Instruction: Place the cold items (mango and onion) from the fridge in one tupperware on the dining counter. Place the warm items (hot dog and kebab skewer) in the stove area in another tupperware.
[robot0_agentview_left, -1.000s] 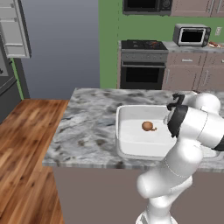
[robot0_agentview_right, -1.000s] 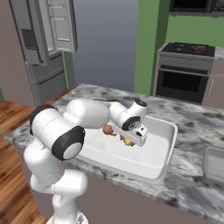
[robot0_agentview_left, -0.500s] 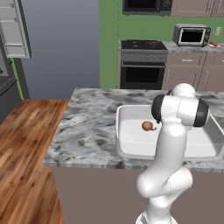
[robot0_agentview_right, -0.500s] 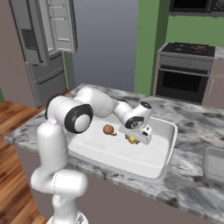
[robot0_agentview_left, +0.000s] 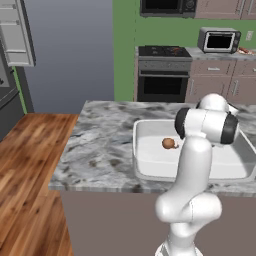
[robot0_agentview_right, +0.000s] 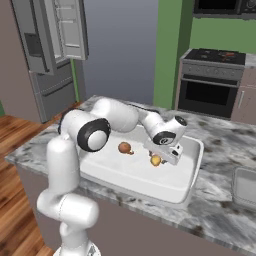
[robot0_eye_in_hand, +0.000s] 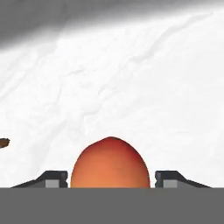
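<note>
The cold half looks close to done: the small round brown onion (robot0_agentview_right: 124, 147) lies in the left part of the large white rectangular tupperware (robot0_agentview_right: 192, 176) on the grey-veined marble bench (robot0_agentview_left: 95, 150). The smooth orange-red egg-shaped mango (robot0_eye_in_hand: 110, 162) sits low in the same tupperware, toward its right wall. It lies between the 2 dark fingers (robot0_eye_in_hand: 51, 179), which flank it with slight gaps; whether they grip it, I cannot tell. The warm items remain unplaced, judging by the second tupperware (robot0_agentview_right: 246, 186) at the bench's right edge.
</note>
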